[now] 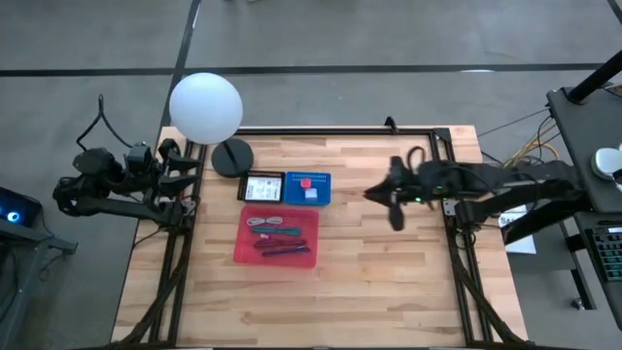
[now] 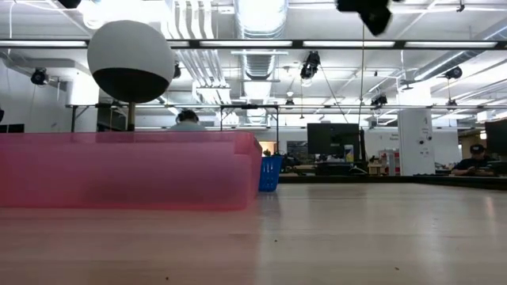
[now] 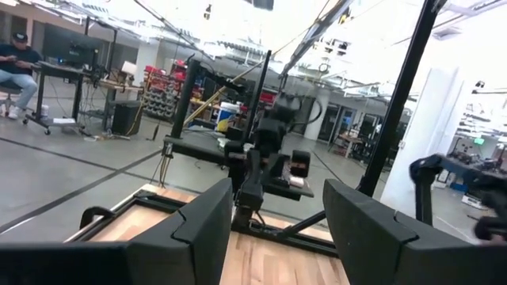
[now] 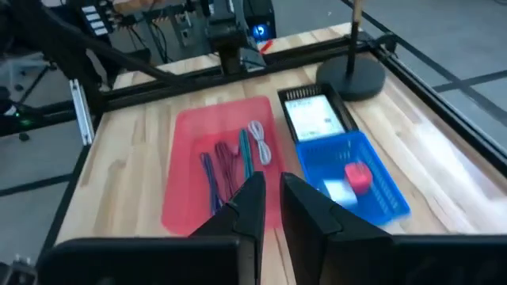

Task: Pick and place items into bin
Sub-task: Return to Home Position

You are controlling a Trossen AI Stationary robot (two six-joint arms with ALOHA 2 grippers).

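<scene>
My right gripper (image 1: 381,196) (image 4: 273,202) hangs shut and empty above the bare wood, right of a blue basket (image 1: 321,180) (image 4: 388,190). In the basket lie a tiny pink cube (image 4: 358,176) and a whitish block (image 4: 337,188). The pink bin (image 1: 277,255) (image 4: 186,158) holds teal, purple, magenta and white cords (image 4: 238,158) lying on its floor. My left gripper (image 1: 190,167) (image 3: 277,222) waits open at the table's left edge. No green packet or grey-blue lump shows.
A black tray with a white card (image 1: 262,187) (image 4: 317,117) sits left of the blue basket. A lamp with a white globe (image 1: 206,107) stands on a round black base (image 1: 231,156) at the far left. A black frame (image 1: 457,243) runs along the table's edges. Bare wood lies toward the near edge.
</scene>
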